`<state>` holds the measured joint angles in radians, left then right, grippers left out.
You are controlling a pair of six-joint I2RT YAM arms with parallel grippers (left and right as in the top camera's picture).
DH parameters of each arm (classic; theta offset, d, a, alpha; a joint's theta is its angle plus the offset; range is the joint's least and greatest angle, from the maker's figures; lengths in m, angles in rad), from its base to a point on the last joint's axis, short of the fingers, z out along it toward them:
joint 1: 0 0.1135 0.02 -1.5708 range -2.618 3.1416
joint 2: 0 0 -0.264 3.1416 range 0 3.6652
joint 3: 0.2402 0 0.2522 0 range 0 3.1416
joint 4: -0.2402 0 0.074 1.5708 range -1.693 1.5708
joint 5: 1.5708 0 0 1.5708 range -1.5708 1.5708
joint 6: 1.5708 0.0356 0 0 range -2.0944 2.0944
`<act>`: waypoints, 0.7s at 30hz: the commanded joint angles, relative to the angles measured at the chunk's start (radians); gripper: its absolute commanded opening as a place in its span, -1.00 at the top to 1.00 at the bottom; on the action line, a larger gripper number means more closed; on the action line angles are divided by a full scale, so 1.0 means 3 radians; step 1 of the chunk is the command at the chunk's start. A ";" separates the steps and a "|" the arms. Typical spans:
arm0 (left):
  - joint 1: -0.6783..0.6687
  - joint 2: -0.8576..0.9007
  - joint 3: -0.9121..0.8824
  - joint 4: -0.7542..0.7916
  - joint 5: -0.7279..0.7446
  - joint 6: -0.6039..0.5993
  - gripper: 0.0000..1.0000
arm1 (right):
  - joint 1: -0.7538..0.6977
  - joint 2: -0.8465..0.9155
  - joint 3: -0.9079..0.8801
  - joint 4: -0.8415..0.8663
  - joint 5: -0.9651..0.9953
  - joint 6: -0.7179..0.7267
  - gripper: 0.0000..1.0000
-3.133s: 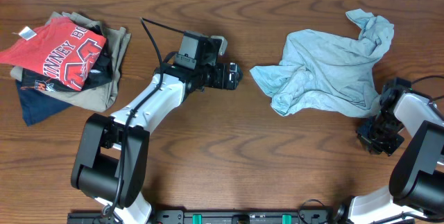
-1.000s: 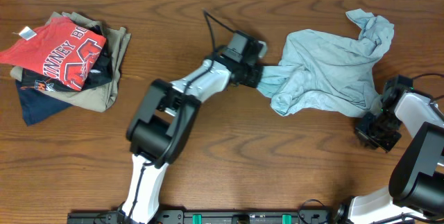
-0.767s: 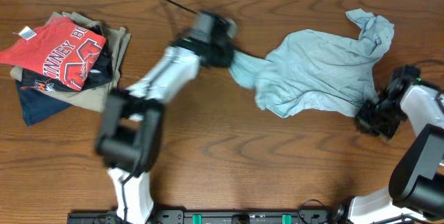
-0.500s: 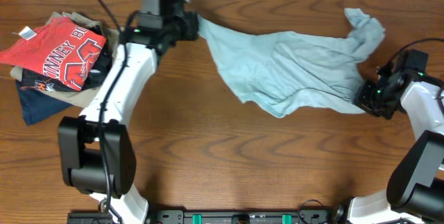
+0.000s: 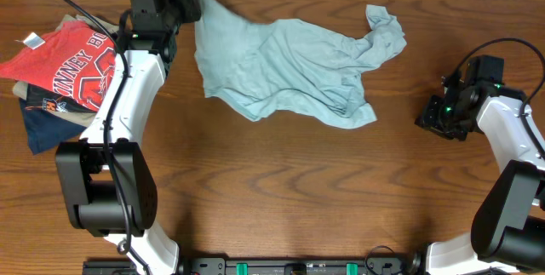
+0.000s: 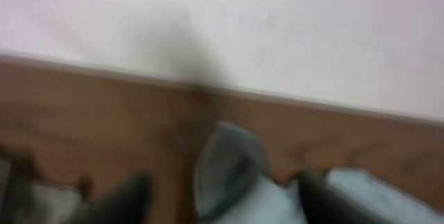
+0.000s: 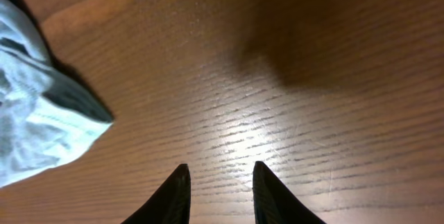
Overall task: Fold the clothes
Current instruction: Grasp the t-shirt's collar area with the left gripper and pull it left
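The clothes, a pale blue-grey T-shirt (image 5: 281,66), lie crumpled and stretched across the back middle of the table. My left gripper (image 5: 189,2) is at the shirt's far left corner, close to the back edge. The blurred left wrist view shows its jaws standing wide apart, with a loose fold of the shirt (image 6: 229,175) between them. My right gripper (image 5: 430,115) hovers over bare wood to the right of the shirt, apart from it. Its jaws (image 7: 220,168) are partly open with nothing between them, and a shirt edge (image 7: 41,120) shows at the left of its view.
A pile of other garments sits at the far left: a red shirt with white lettering (image 5: 72,62) on top, khaki (image 5: 140,71) and navy (image 5: 43,130) pieces under it. A white wall (image 6: 277,30) runs along the table's back edge.
The left arm swung left and back, dragging the shirt across the table, then its jaws opened. The shirt slid away from the right gripper, whose jaws parted a little.
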<state>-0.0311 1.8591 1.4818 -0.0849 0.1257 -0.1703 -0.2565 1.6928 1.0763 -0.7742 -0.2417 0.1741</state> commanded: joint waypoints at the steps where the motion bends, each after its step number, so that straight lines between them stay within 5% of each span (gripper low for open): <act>1: -0.0053 0.0006 0.0020 -0.0394 0.0286 -0.0238 -0.74 | 0.0043 -0.0043 0.0027 -0.0013 -0.0032 -0.0037 0.40; 3: -0.0103 0.0013 0.0020 -0.0779 0.0636 -0.0409 -0.96 | 0.0043 -0.0043 0.0027 -0.0011 -0.0032 -0.0037 0.39; 9: -0.0464 0.0032 0.0004 -0.1722 0.1053 -0.0923 -0.96 | 0.0043 -0.0043 0.0027 -0.0010 -0.0032 -0.0037 0.38; 21: -0.1470 0.0235 -0.0240 -0.1441 0.0732 -0.2036 -0.96 | 0.0043 -0.0043 0.0027 -0.0065 -0.0032 -0.0038 0.38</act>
<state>-0.4320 1.8870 1.4227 -0.5274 0.3916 -0.6540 -0.2565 1.6928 1.0767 -0.7883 -0.2440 0.1741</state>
